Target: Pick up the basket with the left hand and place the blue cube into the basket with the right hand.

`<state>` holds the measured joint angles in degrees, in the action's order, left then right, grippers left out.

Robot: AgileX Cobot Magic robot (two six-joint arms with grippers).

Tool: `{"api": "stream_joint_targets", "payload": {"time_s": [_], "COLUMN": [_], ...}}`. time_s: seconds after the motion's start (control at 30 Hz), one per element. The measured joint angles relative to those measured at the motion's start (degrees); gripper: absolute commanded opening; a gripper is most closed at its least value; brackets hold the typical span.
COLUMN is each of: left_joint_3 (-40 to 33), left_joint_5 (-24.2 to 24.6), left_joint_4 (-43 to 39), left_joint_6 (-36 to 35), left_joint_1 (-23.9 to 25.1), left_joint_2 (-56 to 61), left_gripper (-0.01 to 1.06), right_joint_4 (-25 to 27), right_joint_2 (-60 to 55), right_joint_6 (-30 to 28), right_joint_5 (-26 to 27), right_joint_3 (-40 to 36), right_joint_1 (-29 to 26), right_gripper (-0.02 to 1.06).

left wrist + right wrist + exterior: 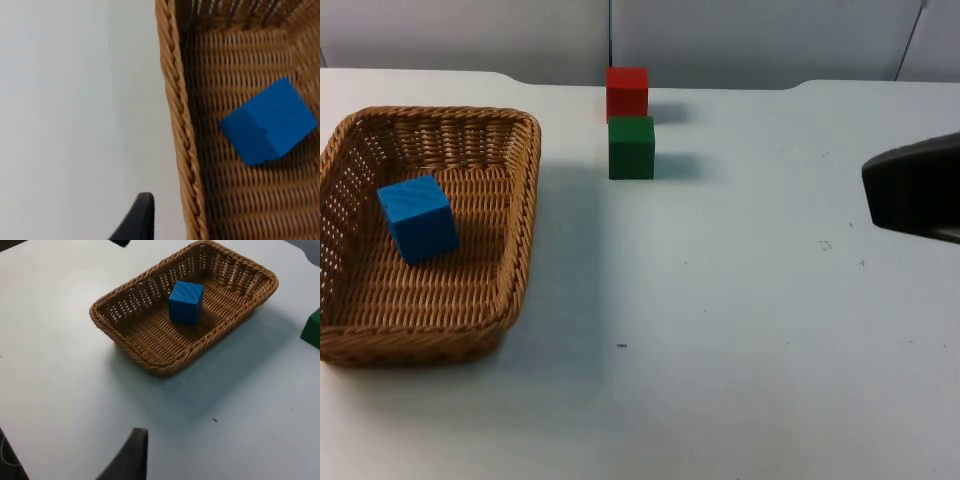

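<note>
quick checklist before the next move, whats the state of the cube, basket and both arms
1. Blue cube in the basket: ok, it lies on the woven floor.
2. Basket on the table: ok, it looks set down.
3. Left gripper off the basket: ok, beside the rim, not touching.
4. Right gripper clear: ok, well back from the basket.
5. Red cube and green cube left alone: ok, outside the basket.
6. Jaws state: cannot tell.
</note>
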<state>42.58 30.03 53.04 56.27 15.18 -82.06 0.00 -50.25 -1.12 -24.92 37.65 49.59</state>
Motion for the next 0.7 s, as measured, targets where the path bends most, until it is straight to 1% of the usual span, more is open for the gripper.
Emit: {"api": "stream_joint_targets", "payload": {"time_s": [0.1, 0.13, 0.17, 0.23, 0.3, 0.33, 0.37, 0.47, 0.5, 0.53, 0.6, 0.67, 0.7], "left_joint_3": [0.00, 0.00, 0.00, 0.00, 0.00, 0.00, 0.00, 0.00, 0.00, 0.00, 0.00, 0.00, 0.00], "left_joint_5": [0.41, 0.41, 0.71, 2.10, 4.50, 4.50, 5.26, 7.39, 8.18, 8.18, 10.12, 12.13, 12.13], "left_joint_4": [-4.55, -4.55, -5.67, -7.21, -10.81, -10.81, -12.54, -15.05, -15.47, -15.47, -17.05, -20.69, -20.69], "left_joint_6": [-5.83, -5.83, -7.48, -10.07, -13.92, -13.92, -16.21, -20.65, -21.49, -21.49, -23.64, -26.32, -26.32], "left_joint_1": [0.00, 0.00, 0.00, 0.00, 0.00, 0.00, 0.00, -0.25, -0.89, -0.89, -3.07, -5.72, -5.72], "left_joint_2": [8.69, 8.69, 11.96, 18.10, 26.85, 26.85, 29.80, 39.74, 42.27, 42.27, 47.91, 52.50, 52.50], "left_gripper": [0.94, 0.94, 0.94, 0.94, 0.94, 0.94, 0.94, 0.94, 0.94, 0.94, 0.94, 0.94, 0.94], "right_joint_4": [0.00, 0.00, 0.00, 0.00, 0.00, 0.00, 0.00, -0.62, -0.93, -0.93, -1.93, -2.17, -2.17], "right_joint_2": [0.00, 0.00, 0.00, 0.42, 2.39, 2.39, 3.01, 8.67, 10.59, 10.59, 14.06, 17.52, 17.52], "right_joint_6": [-0.95, -0.95, -1.06, -1.19, -1.58, -1.58, -1.69, -1.91, -2.06, -2.06, -2.06, -2.06, -2.06], "right_joint_5": [0.00, 0.00, 0.00, 0.00, 0.00, 0.00, 0.00, -0.72, -1.42, -1.42, -3.59, -6.30, -6.30], "right_joint_3": [0.00, 0.00, 0.00, 0.00, -0.04, -0.04, -0.04, -0.04, -0.04, -0.04, -0.04, -0.04, -0.04], "right_joint_1": [0.00, 0.00, 0.00, 0.00, 0.00, 0.00, 0.00, 0.00, 0.00, 0.00, 0.00, 0.00, 0.00], "right_gripper": [1.04, 1.04, 1.04, 1.04, 1.04, 1.04, 1.04, 1.04, 1.04, 1.04, 1.04, 1.04, 1.04]}}
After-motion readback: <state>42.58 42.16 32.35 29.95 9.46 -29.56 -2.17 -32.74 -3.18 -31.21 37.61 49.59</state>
